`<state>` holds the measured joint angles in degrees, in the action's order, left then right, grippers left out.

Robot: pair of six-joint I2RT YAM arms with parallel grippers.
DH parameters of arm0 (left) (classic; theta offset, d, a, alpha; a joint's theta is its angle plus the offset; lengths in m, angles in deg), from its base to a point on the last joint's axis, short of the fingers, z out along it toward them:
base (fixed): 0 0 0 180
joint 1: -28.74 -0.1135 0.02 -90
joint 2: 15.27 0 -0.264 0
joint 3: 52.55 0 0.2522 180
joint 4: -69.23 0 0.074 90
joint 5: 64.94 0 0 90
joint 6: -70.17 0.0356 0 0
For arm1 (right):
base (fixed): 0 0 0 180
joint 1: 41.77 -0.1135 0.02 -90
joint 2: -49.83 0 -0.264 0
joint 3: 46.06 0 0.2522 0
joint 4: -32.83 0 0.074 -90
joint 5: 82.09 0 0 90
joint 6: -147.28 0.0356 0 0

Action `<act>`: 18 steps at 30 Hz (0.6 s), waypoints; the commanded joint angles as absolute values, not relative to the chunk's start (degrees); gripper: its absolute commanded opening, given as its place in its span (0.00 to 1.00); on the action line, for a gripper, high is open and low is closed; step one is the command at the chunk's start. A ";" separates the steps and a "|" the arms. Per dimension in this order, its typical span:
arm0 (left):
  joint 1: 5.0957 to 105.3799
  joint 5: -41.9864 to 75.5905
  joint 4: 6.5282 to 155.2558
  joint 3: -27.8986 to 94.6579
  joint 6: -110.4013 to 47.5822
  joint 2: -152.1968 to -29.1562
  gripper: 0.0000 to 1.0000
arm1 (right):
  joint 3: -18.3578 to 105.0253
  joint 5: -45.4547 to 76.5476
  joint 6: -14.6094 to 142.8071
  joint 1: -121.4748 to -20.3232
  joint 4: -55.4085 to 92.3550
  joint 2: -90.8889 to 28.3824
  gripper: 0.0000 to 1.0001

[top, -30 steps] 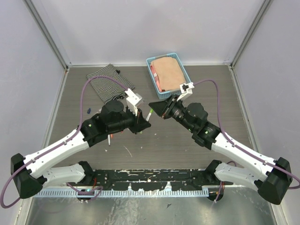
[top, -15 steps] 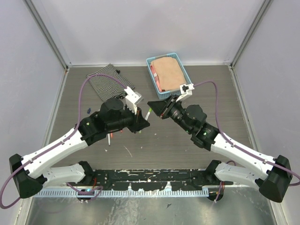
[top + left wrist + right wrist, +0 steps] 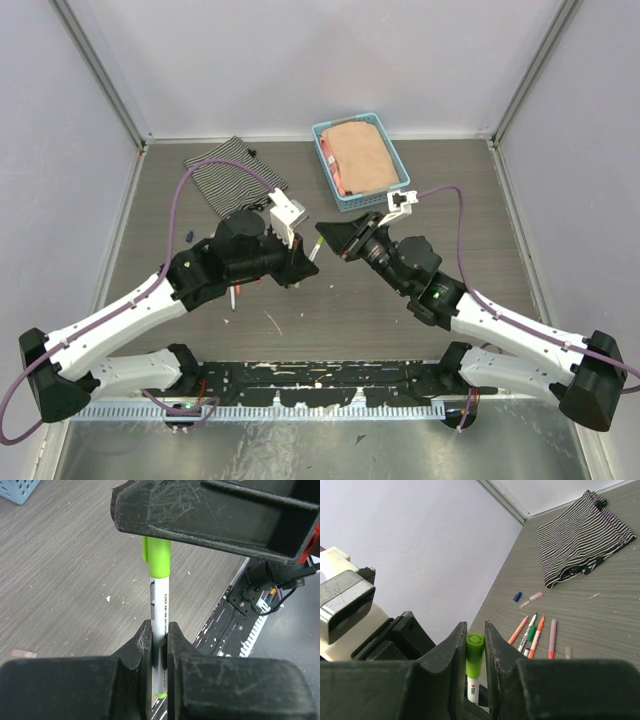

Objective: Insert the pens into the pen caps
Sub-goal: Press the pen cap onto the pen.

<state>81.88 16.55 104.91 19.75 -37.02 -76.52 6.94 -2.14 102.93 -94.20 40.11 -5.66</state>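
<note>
Currently, a white pen (image 3: 160, 600) is clamped by its barrel in the narrowed left gripper (image 3: 159, 632), above the table (image 3: 60, 570). Its lime-green cap (image 3: 474, 650), seemingly over the tip, is pinched in the right gripper (image 3: 475, 630). Both should be kept in line and pressed straight together.

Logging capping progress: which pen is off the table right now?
The white pen with the lime-green cap: body in the left gripper, cap in the right gripper. The other pens lie on the table.
</note>
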 commanded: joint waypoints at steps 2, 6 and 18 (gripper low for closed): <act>81.39 19.26 86.72 25.22 -35.40 -75.56 0.00 | 2.83 7.71 104.87 -101.51 30.34 -7.29 0.00; 81.42 19.26 86.64 25.81 -35.18 -75.82 0.00 | 2.42 5.77 104.59 -102.86 29.01 -7.09 0.00; 81.41 17.70 88.43 21.54 -36.26 -74.42 0.00 | 15.05 -8.99 96.76 -102.90 22.43 -1.64 0.26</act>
<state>82.34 14.36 103.71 19.75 -35.49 -76.13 11.36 -12.32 99.92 -99.62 30.36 -2.27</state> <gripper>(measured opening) 0.145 0.235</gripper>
